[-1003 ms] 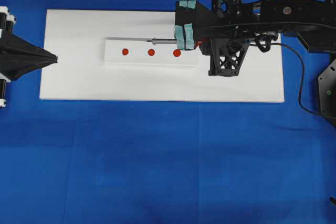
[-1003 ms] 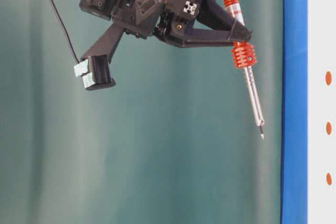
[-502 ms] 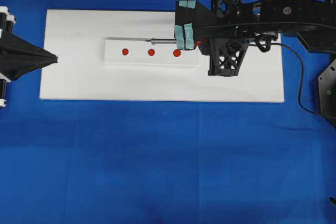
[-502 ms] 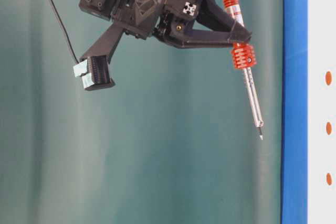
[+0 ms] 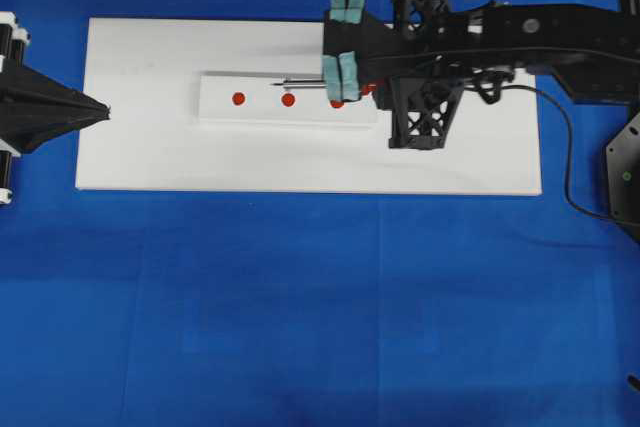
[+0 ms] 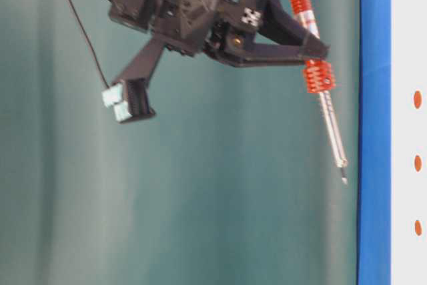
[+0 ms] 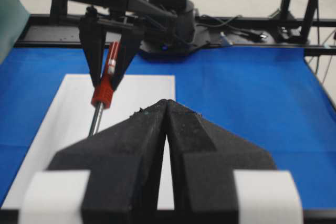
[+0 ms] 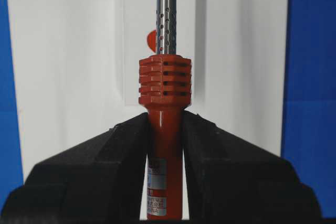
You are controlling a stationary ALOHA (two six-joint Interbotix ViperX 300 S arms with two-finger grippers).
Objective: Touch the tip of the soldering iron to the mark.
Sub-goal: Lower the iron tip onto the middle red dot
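At the far left of the overhead view the left gripper (image 5: 105, 112) hovers at the 9 o'clock edge of the white board (image 5: 150, 157), its fingers pressed together into a point, holding nothing. On the board lies a raised white strip (image 5: 260, 112) with three red dots in a row. The mark (image 5: 288, 100) is the middle one, with an outer dot (image 5: 238, 99) at its 9 o'clock and another, partly hidden under the right gripper, at its 3 o'clock. The iron (image 6: 325, 101) is pinched by its red handle between the fingers of the right gripper (image 8: 165, 129). Its shaft points toward 9 o'clock overhead, and the dark tip sits just at 11 o'clock of the mark. From table level the tip hangs clear of the board, not touching. The black cord (image 5: 565, 162) trails off toward 3 o'clock.
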